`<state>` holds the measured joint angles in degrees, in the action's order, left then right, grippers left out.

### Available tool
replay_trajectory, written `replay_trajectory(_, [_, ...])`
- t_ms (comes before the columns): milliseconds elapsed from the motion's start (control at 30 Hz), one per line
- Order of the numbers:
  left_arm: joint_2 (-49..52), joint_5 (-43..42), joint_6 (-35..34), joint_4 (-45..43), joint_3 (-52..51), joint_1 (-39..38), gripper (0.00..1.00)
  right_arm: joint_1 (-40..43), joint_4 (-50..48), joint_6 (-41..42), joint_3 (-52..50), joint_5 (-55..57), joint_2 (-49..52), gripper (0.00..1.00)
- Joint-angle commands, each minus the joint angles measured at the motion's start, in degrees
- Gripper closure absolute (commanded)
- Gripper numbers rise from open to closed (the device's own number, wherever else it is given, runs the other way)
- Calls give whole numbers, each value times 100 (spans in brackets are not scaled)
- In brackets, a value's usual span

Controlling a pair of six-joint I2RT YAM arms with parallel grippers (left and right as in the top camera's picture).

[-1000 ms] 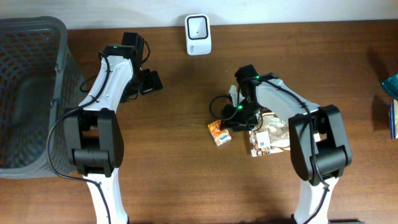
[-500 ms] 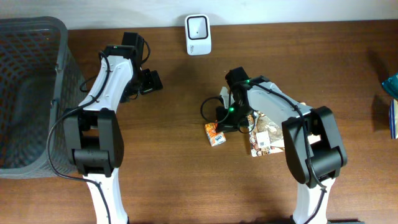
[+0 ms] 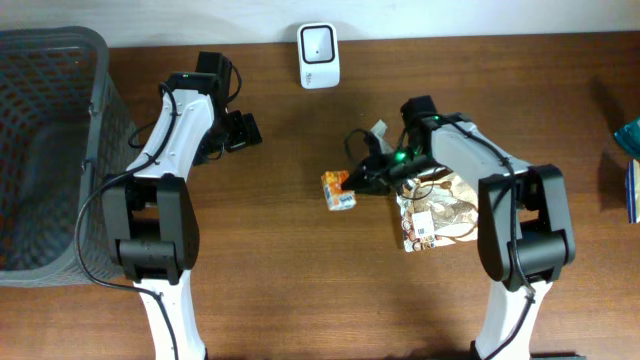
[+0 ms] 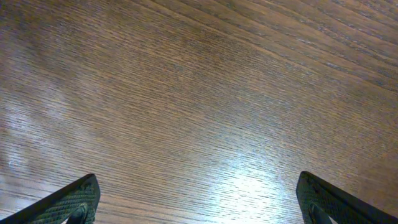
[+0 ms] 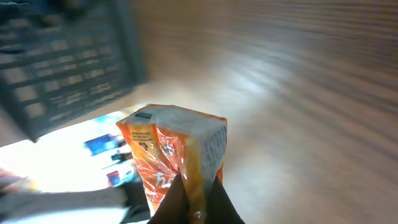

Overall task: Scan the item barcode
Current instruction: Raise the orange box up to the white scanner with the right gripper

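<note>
Table [image 3: 300, 290], overhead view.
- Basket [image 3: 100, 90]: far-left corner, at the left edge.
- Scanner [image 3: 318, 43]: far edge, about centre.
- Left end effector [image 3: 250, 130]: between basket and scanner, nearer than the scanner, over bare table.
- Carton [image 3: 338, 189]: mid-table, nearer than the scanner and slightly to its right.
- Right end effector [image 3: 358, 182]: meets the carton on its right side.
- Packet [image 3: 435, 222]: flat on the table, right of the carton, partly under the right arm.
- More items [image 3: 630, 170]: at the right edge, well apart from the packet.
</note>
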<state>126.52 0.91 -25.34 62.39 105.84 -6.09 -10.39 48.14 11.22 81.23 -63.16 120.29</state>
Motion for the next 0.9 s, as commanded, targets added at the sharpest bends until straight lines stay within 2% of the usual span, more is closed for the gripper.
replay_trajectory(0, [-170, 42, 13, 4, -24, -13, 1, 76, -334, -201, 107, -1934, 31, 96])
replay_trajectory(67, [-170, 42, 13, 4, -24, -13, 1, 76, -706, -197, 107, -2568, 31, 96])
replay_trajectory(133, [-170, 42, 13, 7, -24, -13, 1, 76, -994, -68, 109, -2577, 31, 96])
replay_trajectory(867, [-170, 42, 13, 7, -24, -13, 1, 378, -1051, 22, 109, -2577, 31, 96])
